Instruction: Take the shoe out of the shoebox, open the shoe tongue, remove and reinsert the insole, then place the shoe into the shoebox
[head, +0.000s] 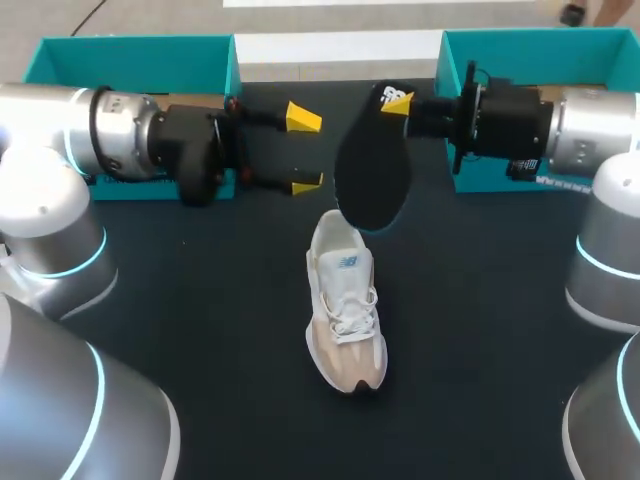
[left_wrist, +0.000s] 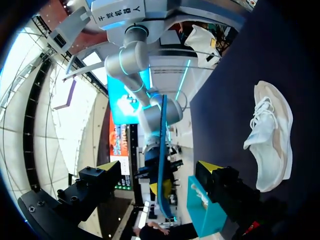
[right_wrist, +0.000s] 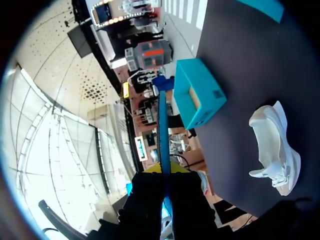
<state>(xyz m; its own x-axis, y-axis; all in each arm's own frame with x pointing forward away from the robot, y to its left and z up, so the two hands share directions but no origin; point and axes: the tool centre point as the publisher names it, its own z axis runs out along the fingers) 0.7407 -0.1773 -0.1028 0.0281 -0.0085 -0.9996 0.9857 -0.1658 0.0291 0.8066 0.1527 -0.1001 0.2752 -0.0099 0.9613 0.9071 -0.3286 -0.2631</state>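
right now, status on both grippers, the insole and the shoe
Right gripper shut on insole, held out of the shoe. Left gripper open, empty, beside insole. Shoe upright on table. Nothing between insole and shoe.

Matt black insole (head: 374, 170), white cloth shoe (head: 345, 315), matt dark table (head: 200, 340).

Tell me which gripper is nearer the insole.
Right. The right gripper is shut on one end of the insole, which sticks out level from it. The left gripper is open beside the insole, close but not touching.
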